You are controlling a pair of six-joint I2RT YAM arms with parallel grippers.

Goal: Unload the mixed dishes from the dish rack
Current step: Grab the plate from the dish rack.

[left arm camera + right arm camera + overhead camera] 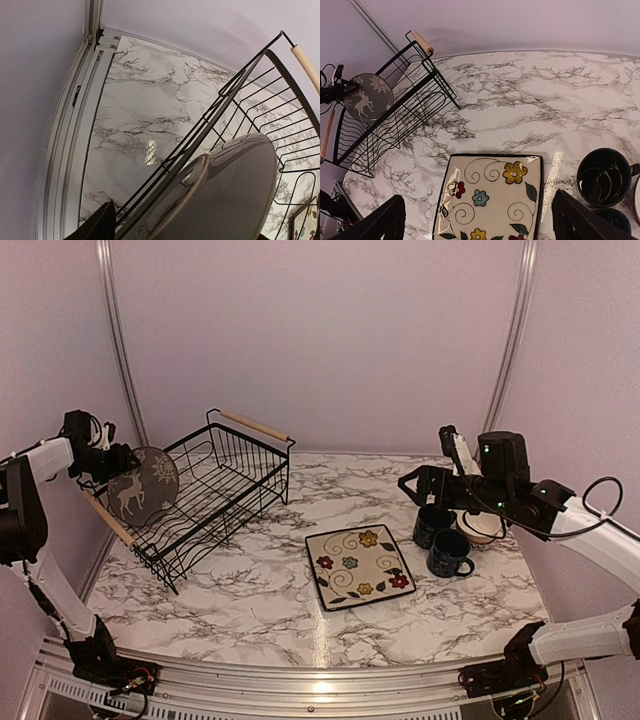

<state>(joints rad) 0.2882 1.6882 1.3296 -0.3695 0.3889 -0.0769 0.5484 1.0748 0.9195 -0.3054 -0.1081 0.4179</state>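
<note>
- Left jaws sit at the rim of the deer plate (143, 486), upper left of the overhead view. Clamped or not, I cannot tell.
- That plate stands on edge at the left end of the rack (236, 480). So bite well onto the rim and lift straight up, clear of the wires.
- Right jaws gape wide, holding nothing, above the flowered plate (360, 565) and two mugs (433, 525), centre-right.
- Glossy marble-patterned surface (250, 610); plain lilac walls, metal rails in the corners.
</note>
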